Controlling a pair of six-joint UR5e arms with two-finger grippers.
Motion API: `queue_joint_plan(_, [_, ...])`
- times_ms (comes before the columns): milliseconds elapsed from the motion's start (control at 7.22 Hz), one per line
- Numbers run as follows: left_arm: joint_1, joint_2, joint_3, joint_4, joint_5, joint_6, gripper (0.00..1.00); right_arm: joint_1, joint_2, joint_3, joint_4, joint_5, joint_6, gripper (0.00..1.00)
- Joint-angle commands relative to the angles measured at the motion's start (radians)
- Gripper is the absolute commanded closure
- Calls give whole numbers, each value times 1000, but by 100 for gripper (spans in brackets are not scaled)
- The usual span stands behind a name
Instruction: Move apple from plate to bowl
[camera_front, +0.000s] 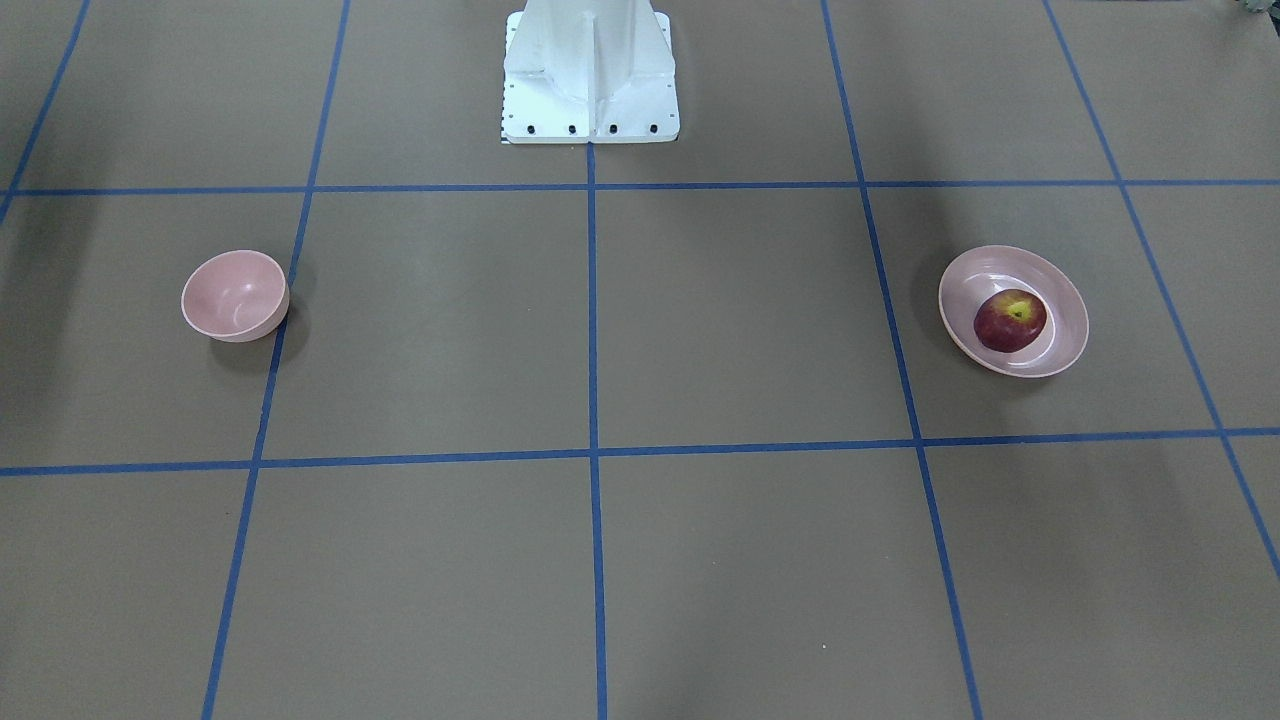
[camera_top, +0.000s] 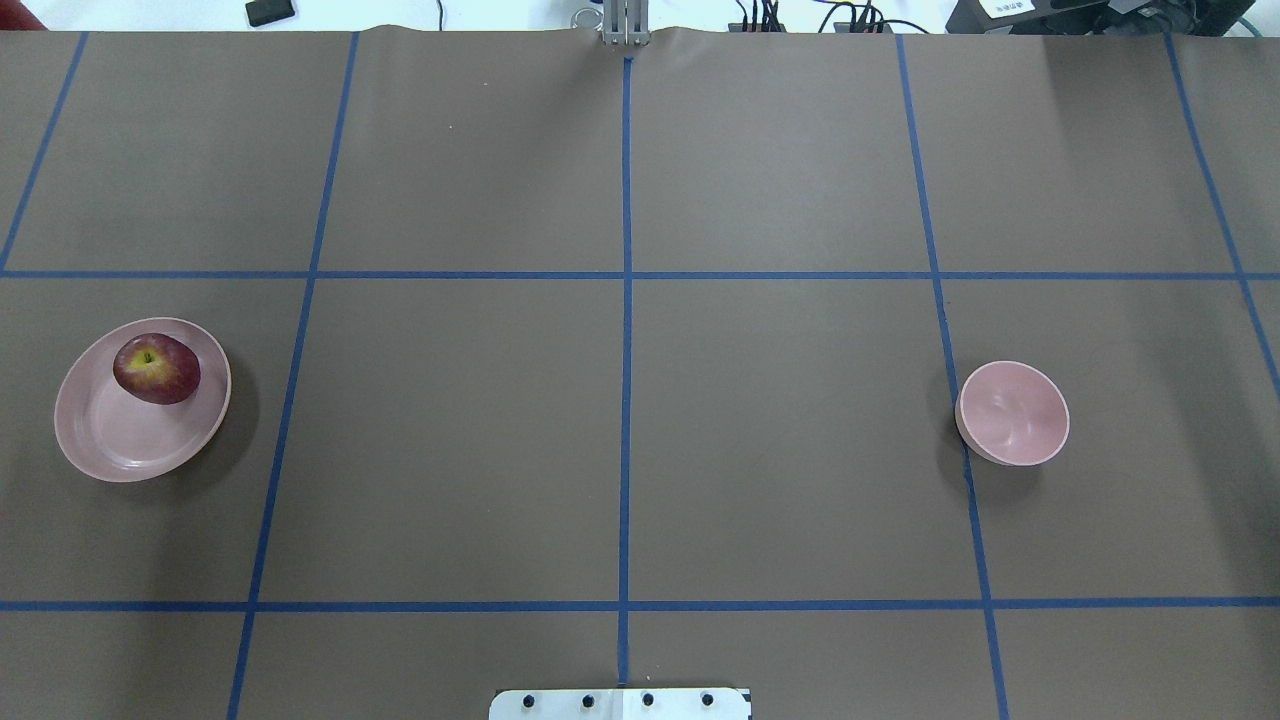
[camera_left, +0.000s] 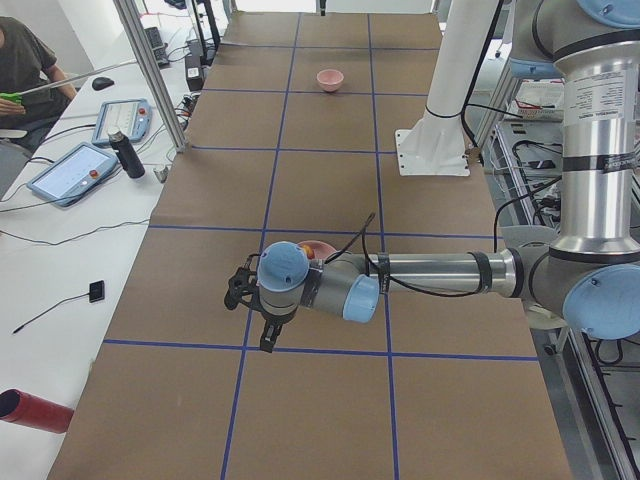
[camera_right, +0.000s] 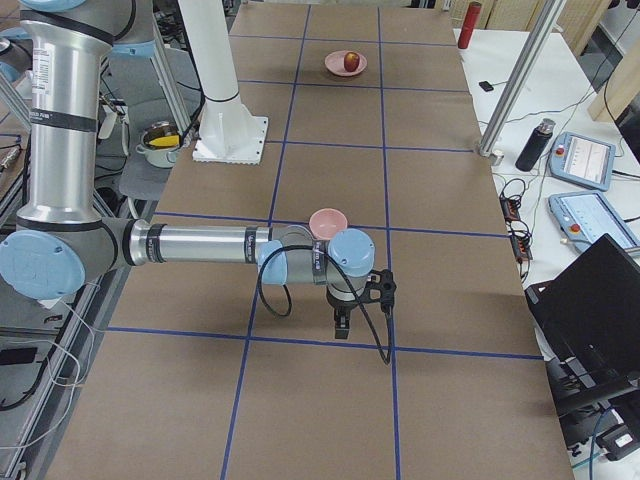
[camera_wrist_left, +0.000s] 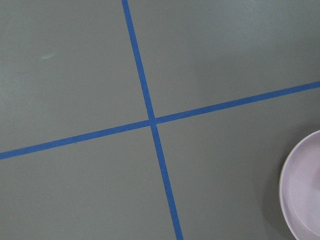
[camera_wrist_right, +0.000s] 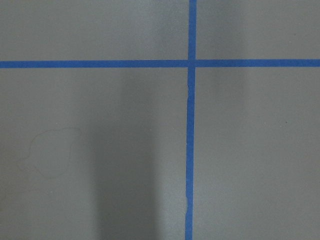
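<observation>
The dark red apple (camera_front: 1010, 320) with a yellow stem patch lies in the shallow pink plate (camera_front: 960, 290), at the table's left in the overhead view, apple (camera_top: 156, 368), plate (camera_top: 110, 450). The small deep pink bowl (camera_front: 235, 295) stands empty at the table's right (camera_top: 1012, 413). My left gripper (camera_left: 268, 338) hangs over the table beside the plate (camera_left: 322, 245), pointing down. My right gripper (camera_right: 341, 324) hangs near the bowl (camera_right: 328, 221), pointing down. Each gripper shows only in a side view, but both are open. The left wrist view shows the plate's rim (camera_wrist_left: 300, 195).
The white robot pedestal (camera_front: 590, 70) stands at the table's middle rear edge. Blue tape lines grid the brown table. A side bench holds tablets (camera_left: 72, 170), a bottle (camera_left: 122, 152) and a laptop (camera_right: 590, 300). A person (camera_left: 20, 70) sits at it.
</observation>
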Motion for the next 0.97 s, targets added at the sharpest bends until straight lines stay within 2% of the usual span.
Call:
queue_joint_plan(0, [0,17,2,-91,2,-6,2,0,0,3,0,2,4,0])
queue_joint_plan(138, [0,17,-4,-98,2,-3,2,0,0,0,20,2,5,0])
queue_joint_plan(277, [0,8,-12,-115,2,-2,2,0,-16,-1,87,2,7,0])
queue_joint_plan(554, [2,18,22,-280,2,1,2,0,-32,-11,163,1,5,0])
queue_joint_plan(831, [-1,20,56,-343,0,-25,2,0,-32,-6,181,2,8,0])
